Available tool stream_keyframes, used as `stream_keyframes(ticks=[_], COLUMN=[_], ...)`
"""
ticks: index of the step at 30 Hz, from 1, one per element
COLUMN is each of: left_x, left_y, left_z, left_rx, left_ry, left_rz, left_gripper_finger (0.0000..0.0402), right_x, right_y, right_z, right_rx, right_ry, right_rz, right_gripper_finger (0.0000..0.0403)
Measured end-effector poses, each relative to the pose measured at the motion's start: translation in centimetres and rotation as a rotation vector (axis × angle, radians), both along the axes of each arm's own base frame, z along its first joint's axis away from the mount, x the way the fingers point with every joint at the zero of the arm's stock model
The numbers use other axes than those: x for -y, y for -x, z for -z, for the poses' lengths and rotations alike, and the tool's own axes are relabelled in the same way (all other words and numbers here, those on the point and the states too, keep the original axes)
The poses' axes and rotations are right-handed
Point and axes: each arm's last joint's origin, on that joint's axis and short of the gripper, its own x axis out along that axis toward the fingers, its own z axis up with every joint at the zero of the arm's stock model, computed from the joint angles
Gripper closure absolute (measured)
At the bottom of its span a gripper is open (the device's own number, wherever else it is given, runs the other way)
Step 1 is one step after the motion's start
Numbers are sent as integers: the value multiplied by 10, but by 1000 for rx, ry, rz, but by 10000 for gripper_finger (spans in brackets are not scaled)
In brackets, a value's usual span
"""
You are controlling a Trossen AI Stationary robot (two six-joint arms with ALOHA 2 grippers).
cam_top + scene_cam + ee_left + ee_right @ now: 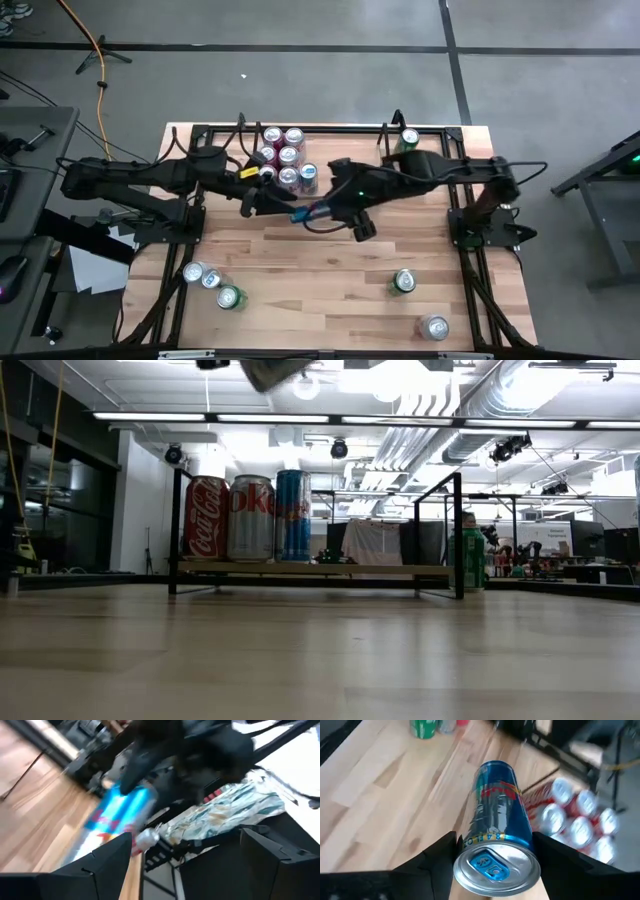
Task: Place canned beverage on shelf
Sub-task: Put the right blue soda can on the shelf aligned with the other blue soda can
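Observation:
My right gripper (pixel 495 845) is shut on a slim blue can (pixel 497 815), held in the air over the middle of the table, just in front of the shelf (pixel 330 127). The shelf's wood base (pixel 320 569) carries several upright cans (pixel 285 155) at its left end, among them a red one (pixel 206 518), a silver one (pixel 250 518) and a blue one (pixel 293 515). My left gripper (pixel 252 205) stands open a little to the left of the held can (pixel 306 213), with nothing between its fingers (pixel 112 857). My right gripper pinches the blue can's side wall near its lidded end (pixel 520 837) between its two fingers (pixel 437 852). The fingers slant downward from the table's right. The can runs on past the fingertips, lid toward the wrist, tilted and clear of the table.
A green can (pixel 408 138) stands by the shelf's right end. Three cans (pixel 210 280) stand near the table's front left, and two more (pixel 403 281), (pixel 434 326) at the front right. Bare wood (pixel 320 280) lies between these groups.

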Motion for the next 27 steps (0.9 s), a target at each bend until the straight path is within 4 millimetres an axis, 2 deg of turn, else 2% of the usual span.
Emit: stream_keyframes(ticks=[4,8,15,21,27], left_x=[-2,-3,-3,3,5], left_y=[1,2,-1,-17,-29], left_z=[7,8,10,18,20], left_rx=[-75,-104,-141,-204,-186], left_ry=[31,75,210,341,383], left_rz=[18,64,204,424,570], left_gripper_finger=[117,117,117,117,117], right_x=[-2,-5,-11,-10,-12], right_y=[-9,-13,-16,-24,-26], right_z=[-17,-26,-29,-35,-33], right_rx=[61,102,162,262,258], right_ry=[23,22,60,108,116], right_rz=[-73,-132,-208,-246,-268], right_gripper_finger=[185,184,182,182,181])
